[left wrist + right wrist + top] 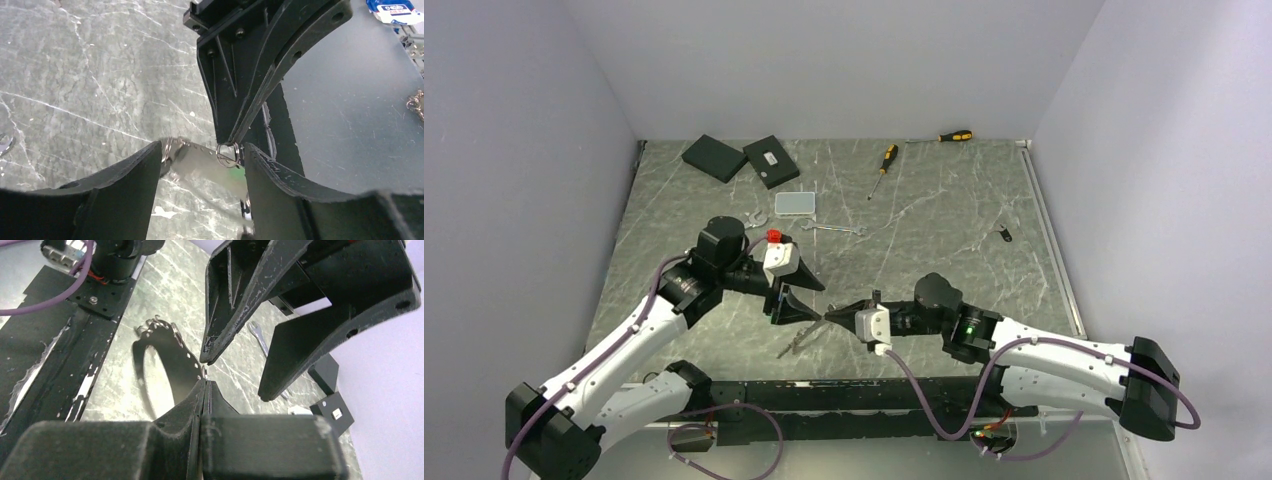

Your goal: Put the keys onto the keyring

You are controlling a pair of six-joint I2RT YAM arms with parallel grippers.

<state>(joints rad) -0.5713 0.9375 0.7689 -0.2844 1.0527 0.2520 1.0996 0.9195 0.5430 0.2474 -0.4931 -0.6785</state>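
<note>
Keyring (189,356) is pinched at its rim between the tightly closed fingers of the right gripper (205,382), over the front middle of the marbled table (944,220). Keys (151,326) are bunched at the loop's far end. The left gripper (202,150) is spread wide and grips nothing, its fingers flanking the pinched spot.

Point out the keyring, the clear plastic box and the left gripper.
keyring (187,356), right wrist view, the loop's right side.
clear plastic box (795,204), top external view, middle of its top.
left gripper (202,150), left wrist view, midway between its fingertips.
</note>
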